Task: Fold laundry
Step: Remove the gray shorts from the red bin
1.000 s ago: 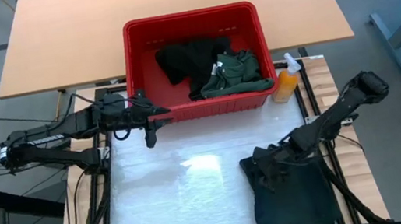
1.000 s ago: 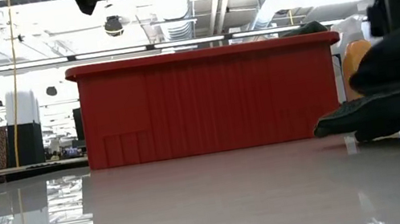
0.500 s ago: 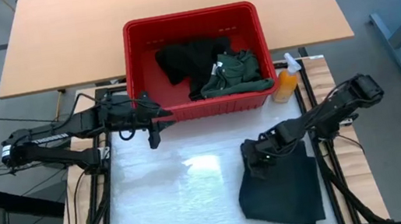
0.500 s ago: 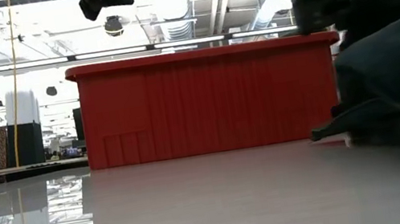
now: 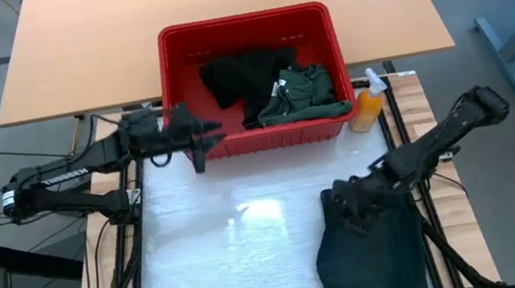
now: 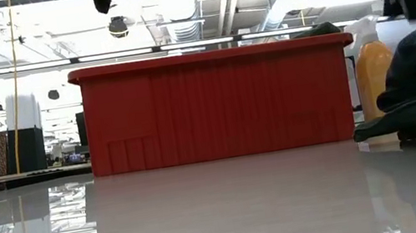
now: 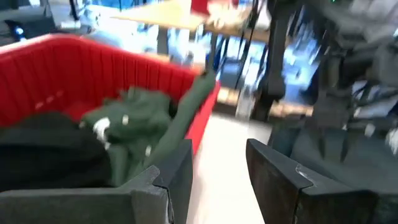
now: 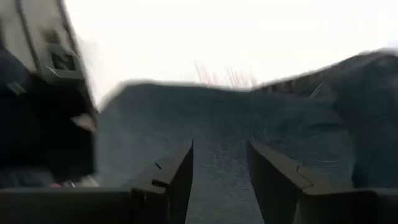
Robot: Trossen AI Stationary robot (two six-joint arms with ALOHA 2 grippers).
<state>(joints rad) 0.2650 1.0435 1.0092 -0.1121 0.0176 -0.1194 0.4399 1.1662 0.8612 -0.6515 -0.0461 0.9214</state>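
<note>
On the table [image 5: 253,256] the dark cloth [image 5: 373,249] looks soft and floppy, best pinched at an edge; both sets of jaws are apart, holding nothing.

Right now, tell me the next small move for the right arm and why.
Probably lift the right gripper and draw it back from the dark garment. That garment lies folded on the table, and the gripper sits over its top edge with fingers apart, nothing visibly between them.
</note>
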